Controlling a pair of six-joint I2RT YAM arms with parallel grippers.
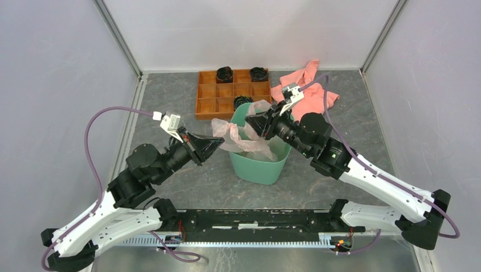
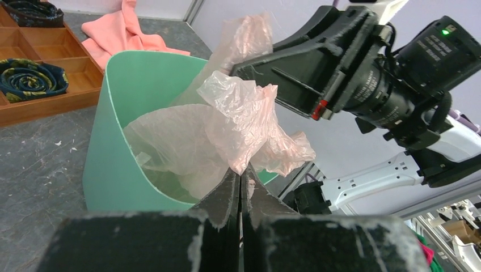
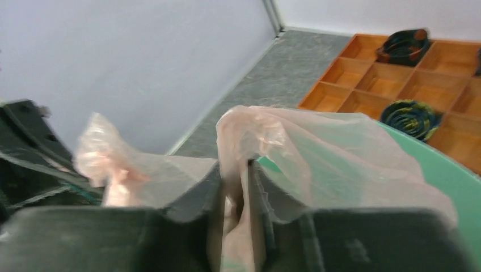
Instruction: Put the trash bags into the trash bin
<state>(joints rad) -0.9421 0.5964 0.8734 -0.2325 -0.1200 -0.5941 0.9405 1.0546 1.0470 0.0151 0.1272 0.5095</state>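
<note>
The mint-green trash bin (image 1: 255, 167) stands in the middle of the table. The thin pale pink trash bag (image 1: 241, 139) hangs partly inside it and is stretched across its rim. My left gripper (image 1: 220, 141) is shut on the bag's left edge, just left of the bin's rim; in the left wrist view the film (image 2: 244, 122) bunches above the closed fingertips. My right gripper (image 1: 249, 122) is closing on the bag's far edge over the bin's back rim; in the right wrist view the film (image 3: 295, 141) runs between its fingers, with the bin (image 3: 448, 175) below right.
An orange compartmented tray (image 1: 212, 93) with dark rolled items stands behind the bin. A salmon-pink cloth towel (image 1: 309, 90) lies at the back right. Grey walls close in the left, right and back sides.
</note>
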